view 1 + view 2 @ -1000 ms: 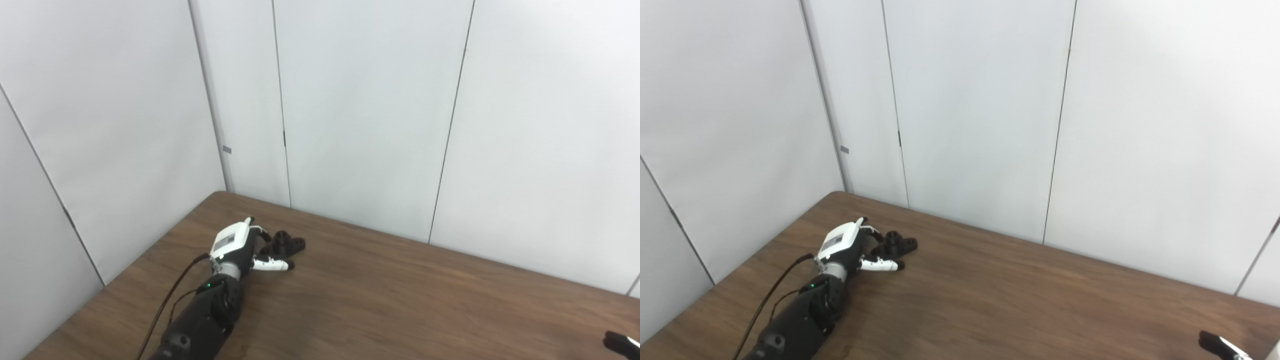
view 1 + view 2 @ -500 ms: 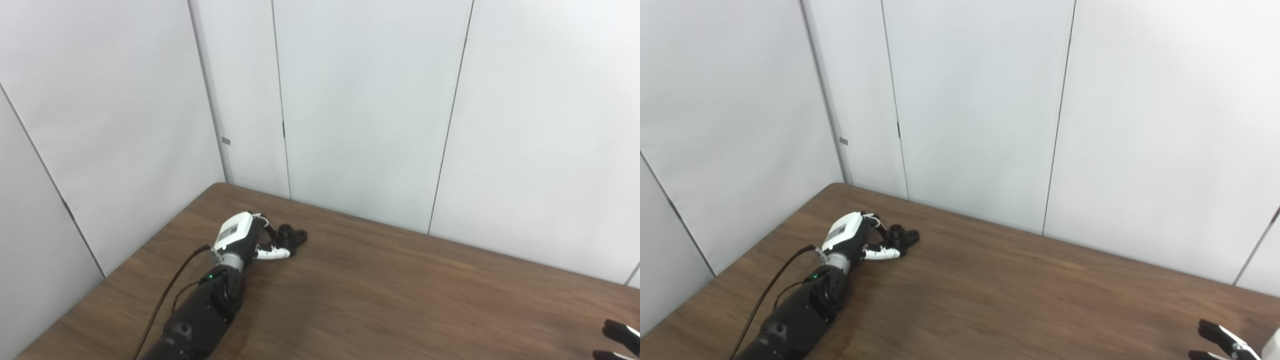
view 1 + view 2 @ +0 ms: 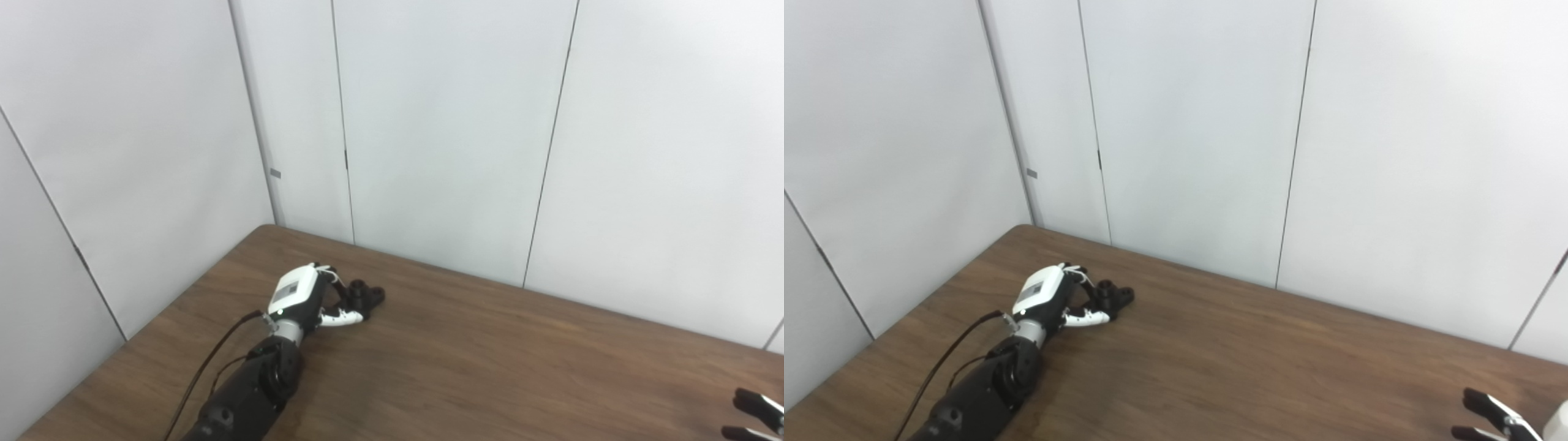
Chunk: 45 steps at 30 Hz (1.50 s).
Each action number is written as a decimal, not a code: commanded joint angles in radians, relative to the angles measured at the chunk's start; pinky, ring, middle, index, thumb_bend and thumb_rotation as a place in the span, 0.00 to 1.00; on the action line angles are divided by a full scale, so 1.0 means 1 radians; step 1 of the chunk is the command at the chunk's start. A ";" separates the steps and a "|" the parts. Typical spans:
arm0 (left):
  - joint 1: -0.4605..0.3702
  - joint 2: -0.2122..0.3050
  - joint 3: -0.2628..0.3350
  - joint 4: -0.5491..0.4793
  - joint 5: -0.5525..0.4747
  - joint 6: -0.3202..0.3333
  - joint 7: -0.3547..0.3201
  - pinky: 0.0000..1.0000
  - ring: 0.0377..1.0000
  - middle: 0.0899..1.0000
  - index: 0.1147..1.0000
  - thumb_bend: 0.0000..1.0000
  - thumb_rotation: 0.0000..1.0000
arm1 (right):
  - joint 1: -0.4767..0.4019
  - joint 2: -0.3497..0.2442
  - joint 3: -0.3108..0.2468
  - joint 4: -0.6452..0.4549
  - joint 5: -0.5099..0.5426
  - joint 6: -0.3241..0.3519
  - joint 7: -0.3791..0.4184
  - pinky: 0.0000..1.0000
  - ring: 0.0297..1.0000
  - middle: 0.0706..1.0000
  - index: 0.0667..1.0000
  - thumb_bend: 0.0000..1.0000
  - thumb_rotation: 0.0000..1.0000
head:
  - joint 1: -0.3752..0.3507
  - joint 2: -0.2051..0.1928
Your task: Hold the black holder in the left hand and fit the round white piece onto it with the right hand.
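Where the left hand [image 3: 300,297] curls its fingers [image 3: 335,316], they wrap around the black holder [image 3: 362,295]. The white thumb lies along the near side of the holder, and the other fingers bend over its far side, so the hand is grasping it. The holder is small and dark, with round bumps on top, and it sits low against the brown table [image 3: 490,355]. I cannot tell if it is lifted a little or resting on the wood.

Behind the fingers is the white back of the hand, with a grey patch on it. After that comes a silver wrist and then the thick black left arm [image 3: 251,392], which goes down to the bottom edge. A thin black cable [image 3: 208,361] hangs beside the arm.

Far away, at the bottom right corner, the right hand [image 3: 1497,419] just peeks in. Its dark fingertips [image 3: 1473,397] are spread apart, and nothing is seen between them. Most of that hand is cut off by the edge. A small bit of something white [image 3: 1557,419] shows at the very edge next to it, but I cannot tell what it is.

Plain white wall panels [image 3: 441,135] stand behind the table.
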<state>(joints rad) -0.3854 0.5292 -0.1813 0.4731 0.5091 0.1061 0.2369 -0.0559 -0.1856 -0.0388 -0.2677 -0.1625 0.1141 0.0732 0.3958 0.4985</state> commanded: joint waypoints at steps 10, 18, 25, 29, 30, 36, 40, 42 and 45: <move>0.111 -0.022 -0.132 -0.208 0.021 -0.180 -0.118 0.86 0.96 0.88 0.42 0.52 0.05 | -0.036 0.028 0.010 -0.065 -0.004 0.022 -0.013 0.58 0.68 0.80 0.79 0.56 0.00 | -0.081 0.013; 0.144 -0.043 -0.181 -0.324 0.037 -0.238 -0.187 0.82 0.95 0.87 0.42 0.52 0.05 | -0.044 0.048 0.008 -0.071 0.007 0.023 -0.020 0.54 0.67 0.80 0.79 0.58 0.00 | -0.185 0.043; 0.163 -0.067 -0.208 -0.355 0.013 -0.338 -0.262 0.76 0.93 0.85 0.42 0.52 0.05 | -0.049 0.048 0.014 -0.039 0.008 -0.020 -0.019 0.53 0.64 0.78 0.78 0.64 0.00 | -0.282 0.087; 0.158 -0.085 -0.233 -0.369 0.027 -0.365 -0.303 0.76 0.93 0.85 0.42 0.52 0.05 | -0.057 0.050 0.021 -0.018 -0.003 -0.032 -0.023 0.54 0.66 0.78 0.77 0.65 0.05 | -0.301 0.109; 0.157 -0.088 -0.236 -0.372 0.030 -0.364 -0.310 0.78 0.93 0.86 0.42 0.52 0.05 | -0.058 0.051 0.023 -0.016 -0.005 -0.035 -0.024 0.54 0.65 0.78 0.77 0.66 0.06 | -0.302 0.109; 0.141 -0.140 -0.260 -0.324 0.040 -0.384 -0.323 0.78 0.93 0.85 0.42 0.52 0.06 | -0.070 0.054 0.025 -0.002 0.000 -0.038 -0.028 0.54 0.65 0.77 0.77 0.67 0.07 | -0.320 0.124; 0.135 -0.166 -0.280 -0.291 0.072 -0.366 -0.337 0.78 0.94 0.85 0.42 0.52 0.05 | -0.083 0.055 0.022 0.001 0.004 -0.035 -0.029 0.54 0.64 0.77 0.77 0.67 0.08 | -0.333 0.131; 0.133 -0.174 -0.287 -0.280 0.094 -0.354 -0.338 0.80 0.94 0.85 0.42 0.52 0.05 | -0.086 0.055 0.018 0.006 0.014 -0.037 -0.028 0.53 0.63 0.77 0.77 0.67 0.06 | -0.337 0.123; 0.130 -0.188 -0.300 -0.278 0.172 -0.276 -0.353 0.86 0.95 0.86 0.42 0.52 0.05 | -0.095 0.049 0.022 0.004 0.004 -0.043 -0.028 0.54 0.64 0.77 0.77 0.67 0.12 | -0.349 0.122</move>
<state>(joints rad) -0.2782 0.3377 -0.4482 0.1497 0.6210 -0.2672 -0.0339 -0.1104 -0.1317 -0.0162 -0.2389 -0.1585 0.1132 0.0561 0.0476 0.6213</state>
